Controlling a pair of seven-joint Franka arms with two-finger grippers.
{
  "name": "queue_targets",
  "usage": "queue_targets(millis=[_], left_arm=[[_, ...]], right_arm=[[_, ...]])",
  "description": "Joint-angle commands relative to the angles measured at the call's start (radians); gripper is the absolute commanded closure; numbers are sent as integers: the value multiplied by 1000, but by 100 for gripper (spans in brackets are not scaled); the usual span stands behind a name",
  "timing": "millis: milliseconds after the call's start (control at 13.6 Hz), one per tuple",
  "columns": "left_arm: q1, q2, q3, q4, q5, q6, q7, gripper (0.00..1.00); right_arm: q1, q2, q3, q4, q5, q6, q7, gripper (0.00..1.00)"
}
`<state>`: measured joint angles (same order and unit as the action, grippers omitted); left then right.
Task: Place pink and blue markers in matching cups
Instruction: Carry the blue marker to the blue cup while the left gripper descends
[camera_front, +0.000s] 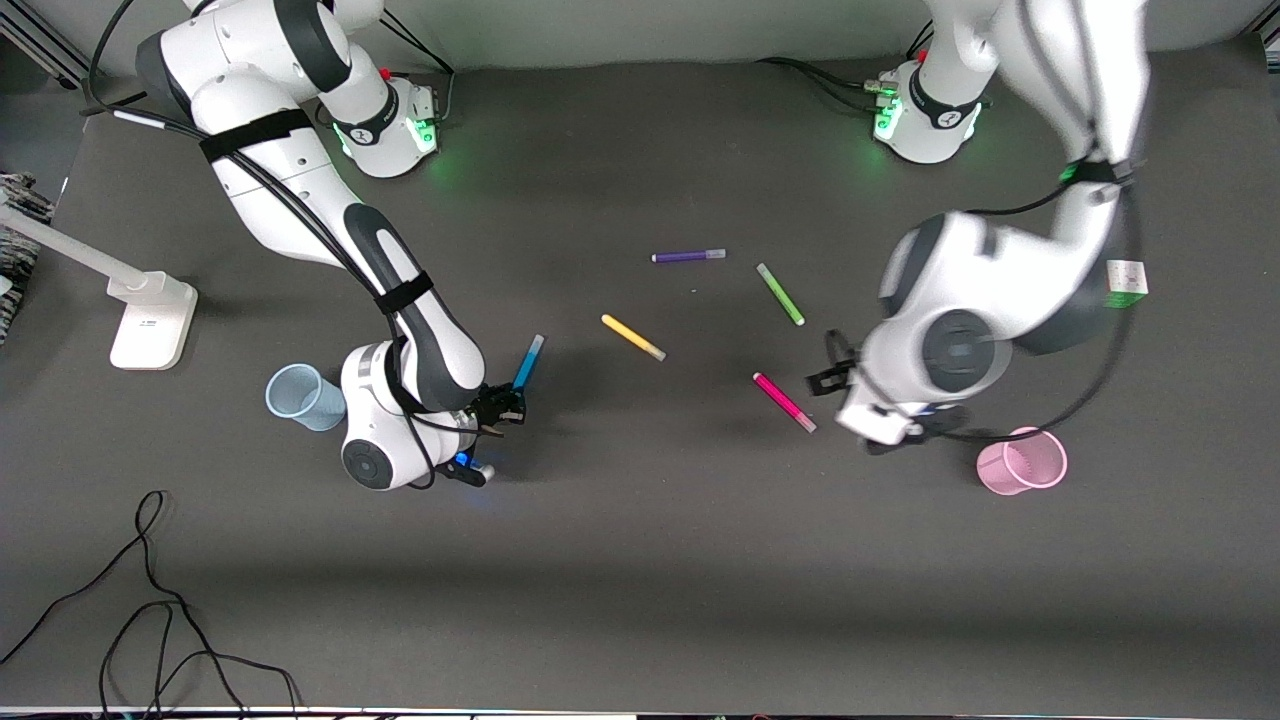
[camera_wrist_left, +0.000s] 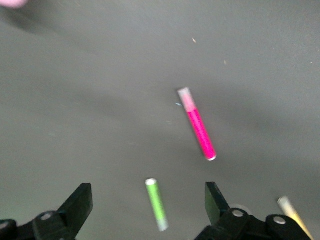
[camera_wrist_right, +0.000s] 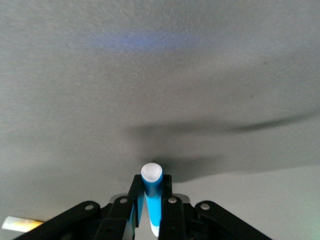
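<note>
My right gripper (camera_front: 503, 404) is shut on the blue marker (camera_front: 527, 365) and holds it off the table, beside the pale blue cup (camera_front: 300, 397). In the right wrist view the blue marker (camera_wrist_right: 152, 200) stands between the shut fingers of the right gripper (camera_wrist_right: 151, 192), with its shadow on the mat. The pink marker (camera_front: 783, 401) lies flat on the mat. My left gripper (camera_front: 832, 372) is open and empty in the air beside it. The left wrist view shows the pink marker (camera_wrist_left: 200, 127) past the left gripper (camera_wrist_left: 146, 192). The pink cup (camera_front: 1025, 460) stands upright near the left arm's hand.
A purple pen (camera_front: 688, 256), a green pen (camera_front: 780, 293) and a yellow pen (camera_front: 632, 337) lie mid-table. The green pen (camera_wrist_left: 158, 203) shows between the left fingers. A white stand (camera_front: 150, 320), a small cube (camera_front: 1127, 278) and loose cables (camera_front: 150, 600) sit at the edges.
</note>
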<state>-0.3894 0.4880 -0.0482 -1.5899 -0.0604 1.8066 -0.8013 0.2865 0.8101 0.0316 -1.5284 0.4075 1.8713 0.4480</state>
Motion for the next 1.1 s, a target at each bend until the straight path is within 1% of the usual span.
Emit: queue_targets(millis=[0,74,147,294,368,441,515,735,809,882,956,1029], left_arm=[[-46,85,13,19,-13,80,-165,1],[-46,107,11,19,-39,101,-180,1],[-46,121,11,18,-77,117,-182,0],[-48,152,11,14,-133,141,-191,0],[-48,162,11,14,-140,157,-196,1],[-49,170,8,11,-145,165,-197,1],[-49,181,8,8,-145,172,-197,1],[-56,196,7,-22,-145,217,-197,1],[-56,196,7,-35,-147,232,-197,1],[-56,202,7,-42,-153,252,-203,1],[-62,208,7,-48,-183,285,-241,1],[-69,208,5,-58,-187,302,-263,2]], right_arm=[[-10,-104,-10,-6,-91,-79,1,100],[-16,-152,-10,-12,-164,-98,1,100],[-17,-199,-10,-25,-220,-103,1,100],[-18,-299,-30,-74,-326,-89,-3,100],[-18,-333,-33,-85,-378,-78,-24,100],[-21,-366,-50,-102,-435,-58,-66,100],[-23,-415,-71,-152,-458,-6,-112,100],[-21,-650,-151,-420,-461,259,-325,100],[-21,-716,-173,-500,-478,337,-395,100],[-21,-773,-199,-574,-505,427,-448,100],[-21,-826,-229,-663,-536,553,-525,100],[-21,-862,-271,-741,-541,683,-630,100]])
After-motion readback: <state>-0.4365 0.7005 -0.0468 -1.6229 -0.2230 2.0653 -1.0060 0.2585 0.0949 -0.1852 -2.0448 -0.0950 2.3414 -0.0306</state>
